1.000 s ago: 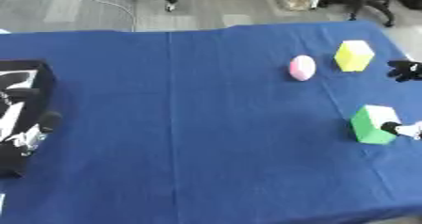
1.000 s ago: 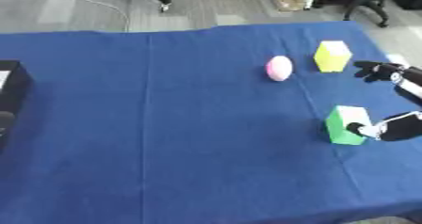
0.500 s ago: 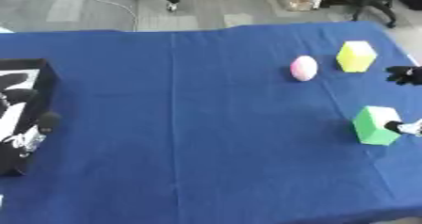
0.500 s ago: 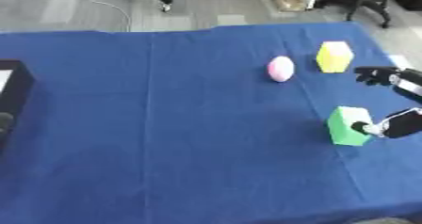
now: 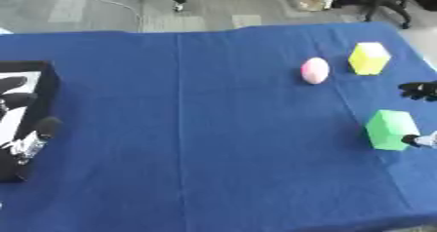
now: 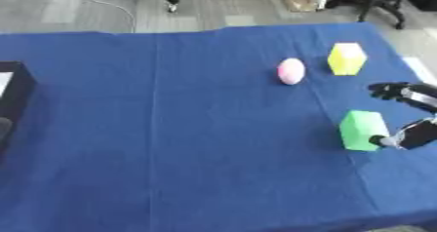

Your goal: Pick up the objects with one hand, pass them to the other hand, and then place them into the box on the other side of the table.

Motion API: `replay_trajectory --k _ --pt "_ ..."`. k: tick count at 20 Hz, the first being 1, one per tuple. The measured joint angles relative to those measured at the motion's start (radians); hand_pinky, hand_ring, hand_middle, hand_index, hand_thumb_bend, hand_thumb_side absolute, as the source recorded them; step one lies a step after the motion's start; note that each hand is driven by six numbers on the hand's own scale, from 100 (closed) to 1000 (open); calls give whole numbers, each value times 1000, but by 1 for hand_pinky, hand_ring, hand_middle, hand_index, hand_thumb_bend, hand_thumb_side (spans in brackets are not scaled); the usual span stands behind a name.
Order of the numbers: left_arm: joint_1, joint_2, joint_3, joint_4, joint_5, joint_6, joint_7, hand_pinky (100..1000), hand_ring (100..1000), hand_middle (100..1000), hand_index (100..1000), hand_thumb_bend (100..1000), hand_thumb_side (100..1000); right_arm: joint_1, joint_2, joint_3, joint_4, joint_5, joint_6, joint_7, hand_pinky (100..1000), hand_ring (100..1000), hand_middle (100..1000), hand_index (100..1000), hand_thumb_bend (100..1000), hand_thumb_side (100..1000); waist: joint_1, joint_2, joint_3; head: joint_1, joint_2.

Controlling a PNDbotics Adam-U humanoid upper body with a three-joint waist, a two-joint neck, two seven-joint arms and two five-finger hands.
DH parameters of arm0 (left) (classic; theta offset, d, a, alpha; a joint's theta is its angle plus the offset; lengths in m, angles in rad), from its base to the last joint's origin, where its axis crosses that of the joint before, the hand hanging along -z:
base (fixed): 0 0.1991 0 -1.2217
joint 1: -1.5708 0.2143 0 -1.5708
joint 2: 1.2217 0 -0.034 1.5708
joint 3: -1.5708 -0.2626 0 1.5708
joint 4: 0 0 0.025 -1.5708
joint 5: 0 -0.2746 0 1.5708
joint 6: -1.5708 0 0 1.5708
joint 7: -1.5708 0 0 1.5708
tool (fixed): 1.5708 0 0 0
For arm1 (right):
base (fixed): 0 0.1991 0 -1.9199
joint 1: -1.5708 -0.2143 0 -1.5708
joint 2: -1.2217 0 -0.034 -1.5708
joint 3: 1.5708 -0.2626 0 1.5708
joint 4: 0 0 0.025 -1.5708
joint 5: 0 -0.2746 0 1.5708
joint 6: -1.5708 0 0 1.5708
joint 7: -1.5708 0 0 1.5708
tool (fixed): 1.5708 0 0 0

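Green block (image 6: 363, 129) – on blue counter (image 6: 188, 128), right side | right robot hand (image 6: 411, 114) spread, thumb tip touching block, fingers apart above | left robot hand (image 5: 26, 128) relaxed over black box (image 5: 34, 80) | pink egg (image 6: 291, 71), yellow block (image 6: 347, 58) – farther back

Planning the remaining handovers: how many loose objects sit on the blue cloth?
3: a pink egg-shaped object mid-right, a yellow block just right of it, and a green block nearer, beside the right hand. None seems hidden.

No readable text, labels, numbers or signs anywhere in either view.
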Motion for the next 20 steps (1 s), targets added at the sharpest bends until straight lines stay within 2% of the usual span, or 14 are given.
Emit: replay_trajectory --k 20 --pt "0 0 -1 0 4 -3 -5 752 681 761 789 717 542 -88 41 47 168 79 -23 42 928 956 904 966 429 175 0 0 8 -9 0"
